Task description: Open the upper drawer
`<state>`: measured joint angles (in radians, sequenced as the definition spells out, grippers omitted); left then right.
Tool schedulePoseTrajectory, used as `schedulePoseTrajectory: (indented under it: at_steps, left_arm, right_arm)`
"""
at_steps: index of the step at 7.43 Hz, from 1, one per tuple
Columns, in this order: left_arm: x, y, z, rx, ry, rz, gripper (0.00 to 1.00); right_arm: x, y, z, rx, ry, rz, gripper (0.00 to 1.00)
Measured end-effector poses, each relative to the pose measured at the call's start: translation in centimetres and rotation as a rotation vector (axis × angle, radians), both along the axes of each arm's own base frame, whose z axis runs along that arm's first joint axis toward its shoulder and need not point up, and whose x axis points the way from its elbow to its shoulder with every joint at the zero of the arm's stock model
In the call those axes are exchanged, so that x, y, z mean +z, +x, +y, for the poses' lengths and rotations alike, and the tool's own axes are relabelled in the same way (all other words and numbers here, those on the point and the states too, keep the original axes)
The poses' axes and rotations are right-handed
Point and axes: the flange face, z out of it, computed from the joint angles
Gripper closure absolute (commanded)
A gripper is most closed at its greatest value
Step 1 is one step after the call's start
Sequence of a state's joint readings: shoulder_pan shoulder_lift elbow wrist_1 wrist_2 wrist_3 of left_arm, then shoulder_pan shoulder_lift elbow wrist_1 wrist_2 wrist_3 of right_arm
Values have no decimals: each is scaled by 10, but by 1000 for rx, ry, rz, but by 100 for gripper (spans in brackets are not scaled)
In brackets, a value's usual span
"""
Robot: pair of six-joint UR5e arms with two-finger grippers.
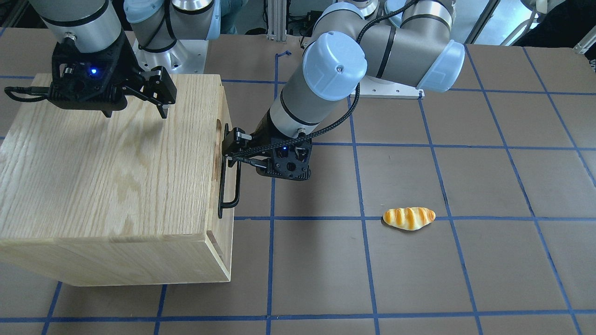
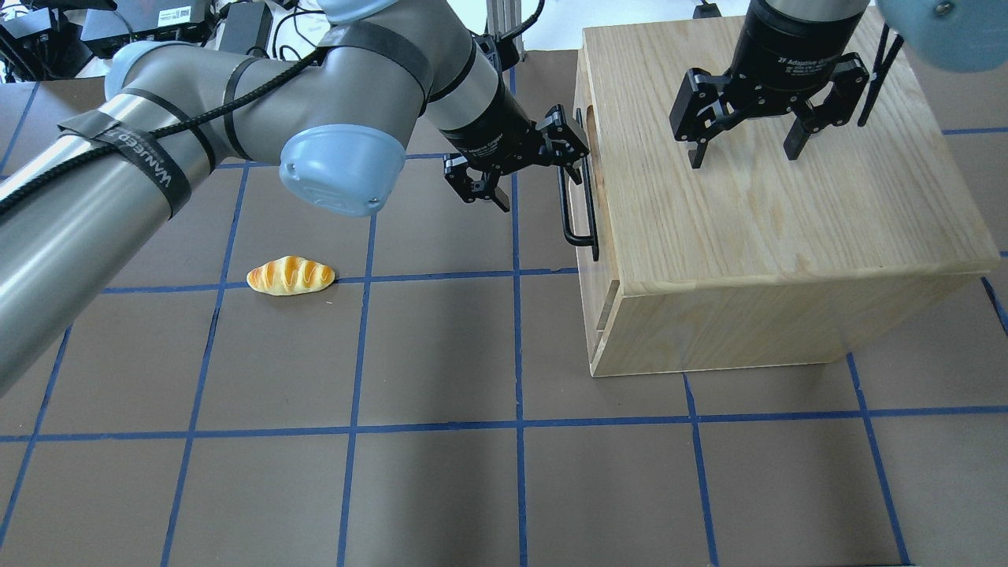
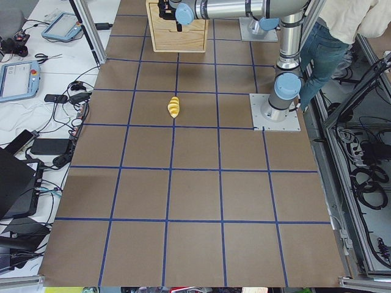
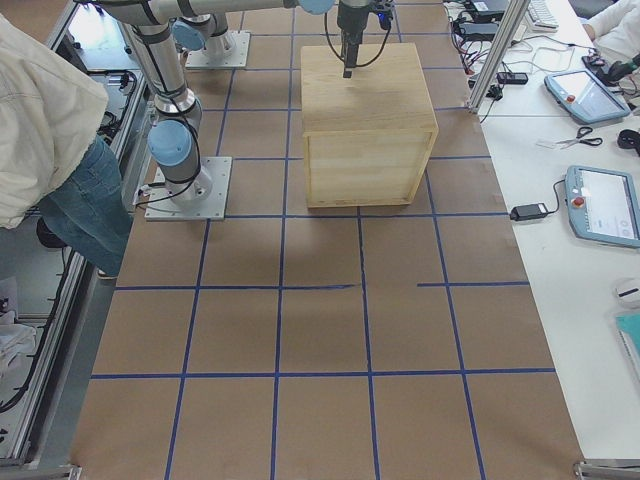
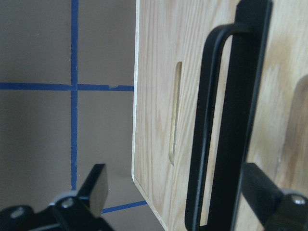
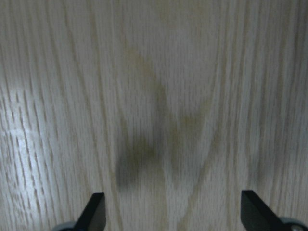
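While the left fingers [image 5: 96,185] gape wide around the black handle [image 5: 236,120], the upper drawer [image 5: 217,110] looks shut; gripping and pulling remain. Right fingers [image 2: 697,150] hang wide too.

I record the upper drawer [image 5: 217,125] front as matt, grained light wood, its bar handle [image 5: 238,120] smooth black metal, the bread roll [image 1: 409,218] glossy, and the surface [image 1: 489,186] matt brown under blue tape lines [image 1: 326,217].

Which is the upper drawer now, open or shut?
Shut: upper drawer front sits flush with the cabinet; left gripper open around its handle.
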<state>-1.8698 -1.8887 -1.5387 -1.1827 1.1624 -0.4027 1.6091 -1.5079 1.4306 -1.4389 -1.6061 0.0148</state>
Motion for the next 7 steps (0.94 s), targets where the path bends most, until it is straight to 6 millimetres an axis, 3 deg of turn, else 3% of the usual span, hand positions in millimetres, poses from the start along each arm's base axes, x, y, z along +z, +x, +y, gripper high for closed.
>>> schedulePoseTrajectory:
  at_steps: [2,3,5,7]
  left_arm:
    - [-4,4,-1,-12,-10,-24,0]
    - [-4,15,-2,-15,-25,-65,0]
    - [-7,62,-14,18,-29,-116,0]
    - [5,117,-25,57,-44,-127,0]
  right_arm:
    - [0,0,0,0,-1,0,0]
    - [0,0,0,0,-1,0,0]
    - [0,0,0,1,0,0,0]
    - [0,0,0,0,0,0,0]
